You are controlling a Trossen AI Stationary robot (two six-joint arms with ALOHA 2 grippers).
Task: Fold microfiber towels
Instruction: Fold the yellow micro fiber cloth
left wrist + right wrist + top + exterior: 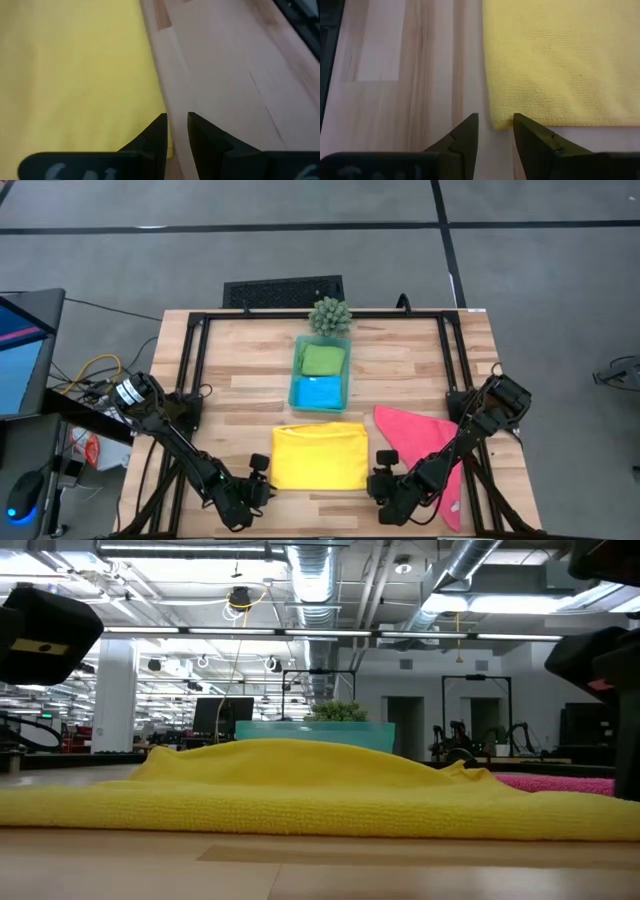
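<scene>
A folded yellow towel (320,457) lies flat on the wooden table near its front edge; in the low view the yellow towel (300,785) fills the foreground. My left gripper (177,131) is open by a narrow gap at the towel's near left corner, with bare wood between its fingers and the towel's edge (161,100) running just beside one finger. My right gripper (495,131) is open at the near right corner (493,123), which lies just ahead of the gap. A pink towel (420,435) lies spread out to the right.
A teal tray (294,370) stands behind the yellow towel, holding a green towel (322,358) and a blue towel (320,392). A small spiky plant (330,315) stands at the far edge. Black frame rails (190,360) run along the table's sides.
</scene>
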